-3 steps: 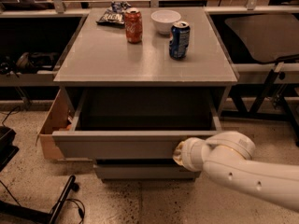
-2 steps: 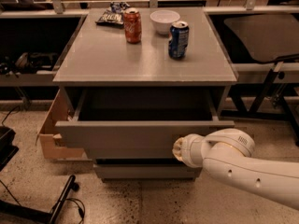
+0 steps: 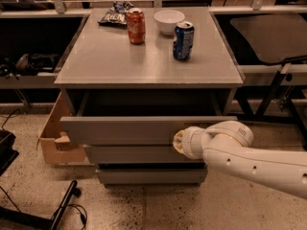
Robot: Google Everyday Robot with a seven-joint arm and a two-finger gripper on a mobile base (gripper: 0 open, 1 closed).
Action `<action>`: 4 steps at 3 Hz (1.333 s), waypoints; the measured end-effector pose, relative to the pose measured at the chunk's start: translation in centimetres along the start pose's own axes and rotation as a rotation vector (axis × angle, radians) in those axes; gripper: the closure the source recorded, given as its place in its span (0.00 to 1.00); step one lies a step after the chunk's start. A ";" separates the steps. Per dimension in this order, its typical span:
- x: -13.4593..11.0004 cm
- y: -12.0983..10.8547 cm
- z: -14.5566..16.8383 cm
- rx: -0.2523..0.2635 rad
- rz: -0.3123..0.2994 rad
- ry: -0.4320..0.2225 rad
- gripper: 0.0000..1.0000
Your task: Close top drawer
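The top drawer [image 3: 120, 130] is a wide matte-grey drawer with a plain front panel. It stands pulled partway out of the grey cabinet [image 3: 144, 66], with its dark tray showing behind the panel. My white arm comes in from the lower right. My gripper [image 3: 178, 142] is at the right part of the drawer's front panel, pressed against it. Its fingertips are hidden against the panel.
On the cabinet top stand a red can [image 3: 136, 26], a blue can [image 3: 183, 40], a white bowl [image 3: 169, 21] and a chip bag [image 3: 114, 14]. Two narrower drawer fronts [image 3: 139, 155] sit below. A cardboard box [image 3: 55, 138] stands left of the cabinet, cables at lower left.
The drawer's front panel has moved back toward the cabinet, and my gripper has followed it inward.
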State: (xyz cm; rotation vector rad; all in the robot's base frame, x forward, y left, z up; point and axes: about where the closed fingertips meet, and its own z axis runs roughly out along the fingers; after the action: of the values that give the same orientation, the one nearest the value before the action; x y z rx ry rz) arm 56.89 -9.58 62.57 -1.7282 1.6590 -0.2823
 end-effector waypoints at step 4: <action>-1.1 -5.4 3.8 0.057 -0.075 -0.047 1.00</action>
State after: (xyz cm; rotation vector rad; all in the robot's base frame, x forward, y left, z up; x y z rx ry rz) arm 63.29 -7.66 63.53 -1.7435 1.5409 -0.3187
